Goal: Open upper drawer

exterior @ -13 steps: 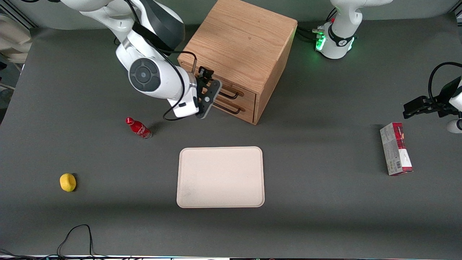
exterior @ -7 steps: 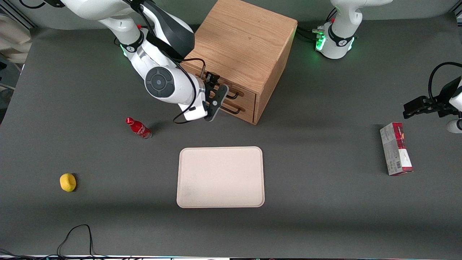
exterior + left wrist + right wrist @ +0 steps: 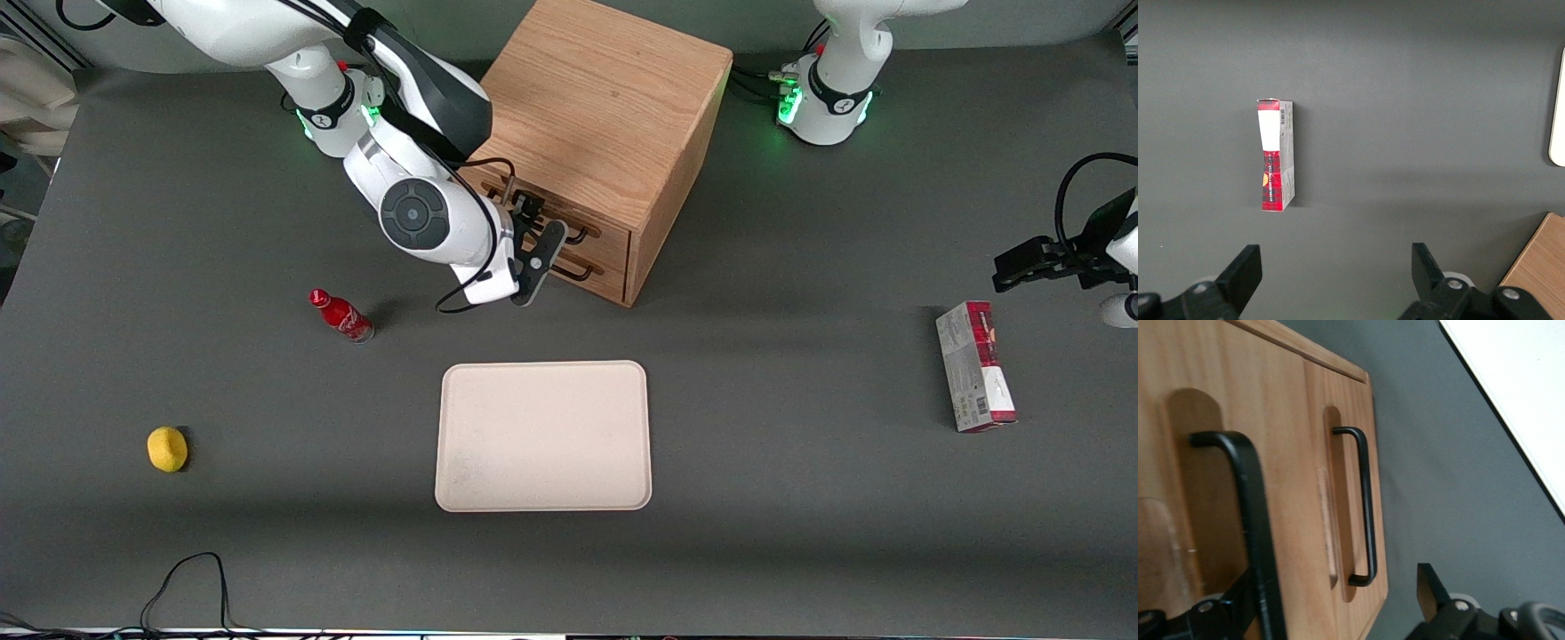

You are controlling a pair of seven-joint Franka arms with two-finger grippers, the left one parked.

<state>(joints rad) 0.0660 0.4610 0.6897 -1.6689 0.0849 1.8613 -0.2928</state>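
Observation:
The oak cabinet point(image 3: 596, 107) stands at the back of the table with both drawers shut. The upper drawer point(image 3: 612, 233) has a thin black bar handle point(image 3: 578, 236), which shows close up in the right wrist view point(image 3: 1250, 513). The lower drawer's handle point(image 3: 1365, 507) lies between the fingers' line, nearer the table. My right gripper point(image 3: 539, 233) is open right in front of the drawer fronts. In the wrist view the gripper point(image 3: 1338, 590) has one finger point(image 3: 1238, 600) at the upper handle and the other finger point(image 3: 1430, 587) out over the table. It holds nothing.
A cream tray point(image 3: 542, 436) lies nearer the front camera than the cabinet. A red bottle point(image 3: 340, 316) lies beside the working arm, and a yellow lemon point(image 3: 167, 448) lies nearer the camera. A red and white box point(image 3: 973, 366) lies toward the parked arm's end.
My right arm has swung in toward the cabinet, bringing the open gripper closer to the drawer handles. The drawers have not moved.

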